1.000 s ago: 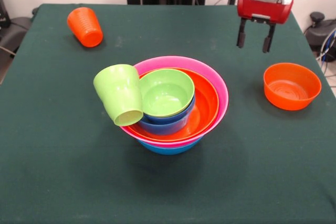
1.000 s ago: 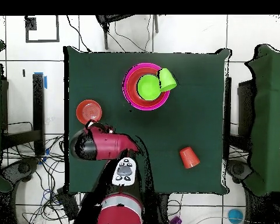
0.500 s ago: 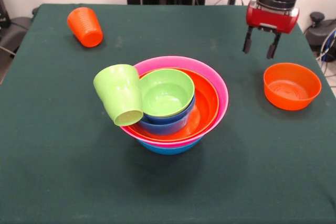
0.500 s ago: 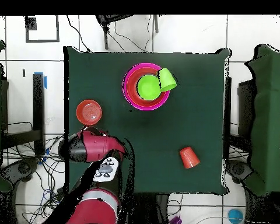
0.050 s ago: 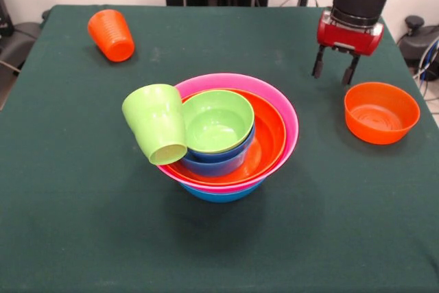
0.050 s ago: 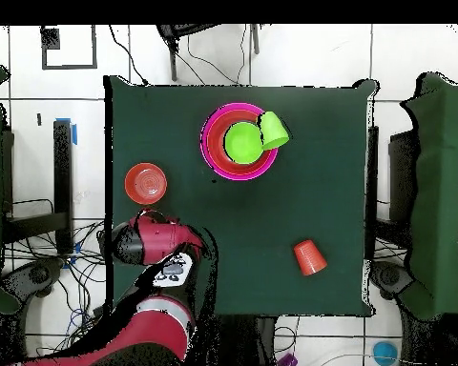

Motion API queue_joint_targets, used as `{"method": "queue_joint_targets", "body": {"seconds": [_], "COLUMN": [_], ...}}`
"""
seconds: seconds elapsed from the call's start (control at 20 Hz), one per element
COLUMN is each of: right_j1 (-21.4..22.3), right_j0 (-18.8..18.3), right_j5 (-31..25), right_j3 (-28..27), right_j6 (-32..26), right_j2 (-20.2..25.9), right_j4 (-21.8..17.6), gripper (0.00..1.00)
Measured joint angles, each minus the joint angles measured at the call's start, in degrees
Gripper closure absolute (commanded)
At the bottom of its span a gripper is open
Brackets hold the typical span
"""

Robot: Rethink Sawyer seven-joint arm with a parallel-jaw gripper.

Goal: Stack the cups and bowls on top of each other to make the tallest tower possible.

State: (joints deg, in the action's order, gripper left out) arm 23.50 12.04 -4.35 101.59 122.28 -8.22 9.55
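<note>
Jaws spread, gripper (image 5: 334, 72) empty, hanging just beside the lone orange bowl (image 5: 381, 112)
Green cup (image 5: 157, 123) leans on the tower (image 5: 233, 135), tilted, base toward the camera; orange cup (image 5: 111, 34) on its side

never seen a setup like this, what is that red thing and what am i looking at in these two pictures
The red and black thing is a robot arm; its gripper, two dark fingers standing open, holds nothing. One picture looks across the green table toward the robot. The other looks straight down, with the arm at the bottom. Mid-table stands a tower of nested bowls: blue at the bottom, then pink, orange, a smaller blue and a lime-green one on top. A lime-green cup leans tilted against the tower's rim. A lone orange bowl sits right beside the gripper, and an orange ribbed cup lies near the far corner.
</note>
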Motion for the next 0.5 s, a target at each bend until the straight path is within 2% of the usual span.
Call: {"method": "queue_joint_targets", "body": {"seconds": [0.25, 0.5], "right_j1": [1.8, 4.8], "right_j0": [-3.9, -5.9], "right_j5": [3.0, 3.3], "right_j3": [1.1, 2.2], "right_j6": [0.0, 0.0], "right_j2": [1.7, 1.9], "right_j4": [-1.0, -1.3], "gripper": [0.0, 0.0]}}
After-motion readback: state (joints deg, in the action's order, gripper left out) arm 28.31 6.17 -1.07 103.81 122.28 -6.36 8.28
